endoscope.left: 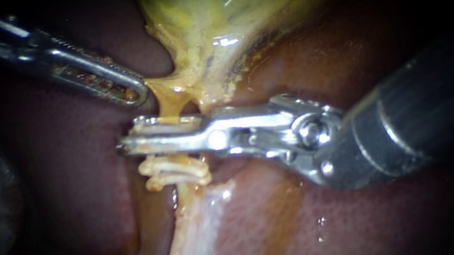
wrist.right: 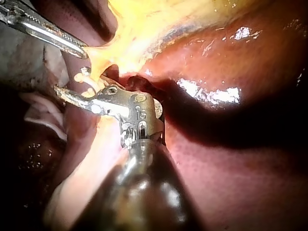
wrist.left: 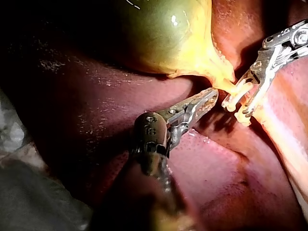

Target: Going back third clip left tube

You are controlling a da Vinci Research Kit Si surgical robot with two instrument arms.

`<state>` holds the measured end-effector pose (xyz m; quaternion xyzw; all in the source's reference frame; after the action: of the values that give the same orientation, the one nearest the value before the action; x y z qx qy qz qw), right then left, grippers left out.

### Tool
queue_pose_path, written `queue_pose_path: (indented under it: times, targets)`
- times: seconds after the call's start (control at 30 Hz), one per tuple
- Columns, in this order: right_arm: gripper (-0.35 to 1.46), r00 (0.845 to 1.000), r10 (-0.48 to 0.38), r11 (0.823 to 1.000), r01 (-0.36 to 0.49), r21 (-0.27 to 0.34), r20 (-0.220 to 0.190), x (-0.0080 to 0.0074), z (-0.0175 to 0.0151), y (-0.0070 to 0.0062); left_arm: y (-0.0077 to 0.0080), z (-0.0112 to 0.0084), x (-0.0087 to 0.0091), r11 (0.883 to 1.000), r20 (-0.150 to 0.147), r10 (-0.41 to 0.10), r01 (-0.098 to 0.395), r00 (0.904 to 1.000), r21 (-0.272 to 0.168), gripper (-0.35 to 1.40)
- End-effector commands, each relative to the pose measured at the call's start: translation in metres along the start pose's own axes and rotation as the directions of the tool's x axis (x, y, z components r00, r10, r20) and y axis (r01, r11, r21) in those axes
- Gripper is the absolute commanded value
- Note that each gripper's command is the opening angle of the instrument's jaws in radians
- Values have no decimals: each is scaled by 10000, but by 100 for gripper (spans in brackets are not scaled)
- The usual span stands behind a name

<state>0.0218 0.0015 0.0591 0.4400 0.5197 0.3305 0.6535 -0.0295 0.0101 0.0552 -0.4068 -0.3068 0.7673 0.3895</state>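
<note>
Our slim steel right instrument (endoscope.left: 129,132) has its end effector open astride the amber tube (endoscope.left: 174,104), ridged white clips (endoscope.left: 175,171) just at its six o'clock; withdrawing askew, we judge, could hook a clip and tear the tube.

The gallbladder (endoscope.left: 213,4) is showing dull green at its body and is turning yellow, with a dark grey streak, toward the two instruments. Between it and the right instrument (endoscope.left: 139,133), the narrow tissue is glowing amber. The left instrument (endoscope.left: 137,94) is looking silver-grey, with small brownish stains along its slotted tip. The right instrument is shining bright silver at the jaws, while its shaft is appearing dark grey. Just beside its jaws, on the side away from the gallbladder, the clips (endoscope.left: 175,172) are showing cream-white, in stacked bands. Beyond them the tube (endoscope.left: 196,239) is looking pale white with orange edges. The liver (endoscope.left: 386,240) around both tools is appearing dark red-brown, finely dotted.
</note>
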Motion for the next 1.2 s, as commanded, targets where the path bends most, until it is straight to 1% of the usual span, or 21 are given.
queue_pose_path:
  times: [0.03,0.17,0.2,0.27,0.33,0.37,0.4,0.43,0.5,0.63,0.73,0.77,0.83,0.87,0.93,1.0,1.03,1.1,1.13,1.17,1.2]
  targets:
    - [46,9998,-159,9998,158,-87,-91,-3,0,5,0,0,0,10000,-1,0,0,10000,2,-35]
    - [49,9976,-638,9950,616,-780,-267,-8,-5,23,0,0,0,10000,0,0,0,10000,2,-35]
    - [49,9950,-988,9897,965,-1060,-171,-8,-8,27,0,0,0,10000,0,1,-1,10000,1,-35]
    - [50,9897,-1429,9798,1428,-1402,90,-8,-13,31,0,0,-1,10000,0,1,-1,10000,1,-35]
    - [50,9766,-2098,9643,2147,-1547,474,-10,-22,32,0,-1,-1,10000,2,2,-2,10000,-2,-35]
    - [50,9676,-2434,9553,2512,-1558,677,-12,-27,31,0,-1,-1,10000,3,4,-4,10000,-5,-35]
    - [50,9626,-2601,9505,2691,-1550,766,-13,-30,30,0,-2,-1,10000,5,5,-5,10000,-8,-35]
    - [50,9517,-2938,9407,3044,-1499,892,-15,-36,27,0,-2,-2,10000,7,7,-7,10000,-13,-35]
    - [50,9353,-3396,9263,3509,-1373,990,-20,-48,22,0,-3,-2,10000,10,9,-9,10000,-17,-35]
    - [50,8886,-4434,8837,4553,-1085,1171,-29,-72,8,0,-4,-2,10000,10,7,-7,10000,-17,-35]
    - [50,8633,-4894,8609,5009,-891,1234,-32,-93,-4,1,-3,-2,10000,9,6,-6,10000,-15,-35]
    - [50,8575,-4992,8558,5104,-841,1244,-32,-99,-8,1,-3,-2,10000,8,6,-6,10000,-15,-35]
    - [50,8522,-5083,8506,5194,-820,1242,-32,-111,-14,1,-3,-2,10000,8,5,-5,10000,-13,-35]
    - [50,8434,-5225,8421,5334,-791,1250,-32,-119,-17,1,-3,-2,10000,7,5,-5,10000,-13,-35]
    - [50,8313,-5408,8298,5522,-809,1283,-31,-131,-21,1,-3,-2,10000,7,5,-5,10000,-12,-35]
    - [50,8254,-5483,8242,5606,-803,1343,-31,-141,-23,1,-3,-2,10000,7,5,-5,10000,-12,-35]
    - [50,8196,-5561,8182,5690,-822,1377,-31,-147,-24,1,-3,-2,10000,7,5,-5,10000,-12,-35]
    - [50,8129,-5621,8116,5776,-877,1525,-32,-155,-26,1,-3,-2,10000,7,5,-5,10000,-12,-35]
    - [50,8085,-5651,8078,5827,-888,1645,-32,-159,-26,1,-3,-2,10000,7,5,-5,10000,-12,-35]
    - [50,7997,-5728,8004,5930,-877,1801,-33,-163,-27,1,-3,-2,10000,7,4,-4,10000,-12,-35]
    - [50,7974,-5712,7996,5941,-879,1946,-34,-165,-27,1,-3,-2,10000,7,4,-4,10000,-11,-35]
